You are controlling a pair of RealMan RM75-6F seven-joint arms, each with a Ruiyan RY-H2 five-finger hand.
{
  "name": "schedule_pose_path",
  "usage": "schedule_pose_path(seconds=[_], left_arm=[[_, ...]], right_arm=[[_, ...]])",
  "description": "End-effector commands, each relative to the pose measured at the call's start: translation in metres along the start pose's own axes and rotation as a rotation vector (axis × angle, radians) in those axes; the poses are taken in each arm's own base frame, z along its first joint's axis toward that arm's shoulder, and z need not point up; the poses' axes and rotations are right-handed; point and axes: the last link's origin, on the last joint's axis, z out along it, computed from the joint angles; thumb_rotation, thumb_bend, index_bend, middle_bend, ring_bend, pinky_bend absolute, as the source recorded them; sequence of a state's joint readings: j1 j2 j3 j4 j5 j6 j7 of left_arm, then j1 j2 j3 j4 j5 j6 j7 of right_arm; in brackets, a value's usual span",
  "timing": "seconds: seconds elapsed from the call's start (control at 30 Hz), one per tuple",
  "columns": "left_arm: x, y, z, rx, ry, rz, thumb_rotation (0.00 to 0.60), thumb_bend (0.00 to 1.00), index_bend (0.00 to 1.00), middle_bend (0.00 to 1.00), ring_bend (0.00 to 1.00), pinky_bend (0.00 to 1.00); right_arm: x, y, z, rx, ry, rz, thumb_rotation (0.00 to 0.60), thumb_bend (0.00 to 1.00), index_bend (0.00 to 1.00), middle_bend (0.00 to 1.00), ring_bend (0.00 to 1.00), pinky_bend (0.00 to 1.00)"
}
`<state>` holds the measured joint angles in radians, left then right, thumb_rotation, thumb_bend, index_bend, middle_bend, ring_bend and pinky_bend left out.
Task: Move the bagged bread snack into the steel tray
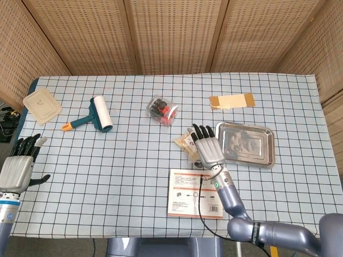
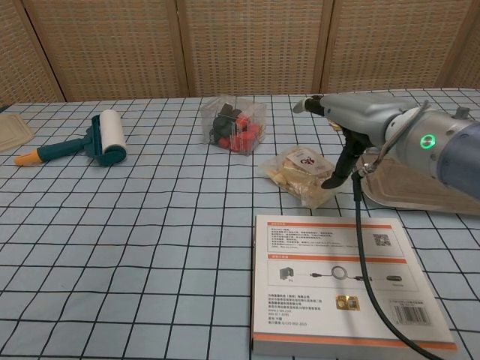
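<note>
Checked tablecloth (image 1: pixel 134 160) before wicker screens (image 1: pixel 171 35)

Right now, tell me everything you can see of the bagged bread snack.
The bagged bread snack is a small clear, crinkly plastic bag holding pale golden bread pieces, with a white label bearing a red mark on top. It lies flat on the checked tablecloth, between the clear box of red and black items and the steel tray, above the white product box. The right hand hovers over its right edge with fingers extended; whether they touch the bag cannot be told.
</note>
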<state>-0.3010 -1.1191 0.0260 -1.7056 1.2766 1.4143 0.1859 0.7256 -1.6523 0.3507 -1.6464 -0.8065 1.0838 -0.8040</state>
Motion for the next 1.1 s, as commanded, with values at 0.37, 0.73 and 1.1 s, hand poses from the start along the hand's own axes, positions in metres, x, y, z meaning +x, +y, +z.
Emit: schedule_pose_path(seconds=[0.37,0.73,1.1], left_arm=[[-0.003,0.000,0.004,-0.003,-0.037,-0.022,0.600,0.00,0.00,0.00,0.00,0.00],[-0.004,0.001,0.006,0.004,-0.048,-0.042,0.600,0.00,0.00,0.00,0.00,0.00],[-0.003,0.000,0.007,0.001,-0.053,-0.063,0.600,0.00,0.00,0.00,0.00,0.00]], right_arm=[[-0.029,0.009,0.028,-0.041,-0.102,-0.027,0.600,0.10,0.08,0.00,0.00,0.00],[-0.042,0.008,0.044,-0.039,-0.121,-0.037,0.600,0.10,0.08,0.00,0.00,0.00],[-0.058,0.011,0.052,-0.046,-0.072,-0.064,0.600,0.14,0.50,0.36,0.30,0.46]])
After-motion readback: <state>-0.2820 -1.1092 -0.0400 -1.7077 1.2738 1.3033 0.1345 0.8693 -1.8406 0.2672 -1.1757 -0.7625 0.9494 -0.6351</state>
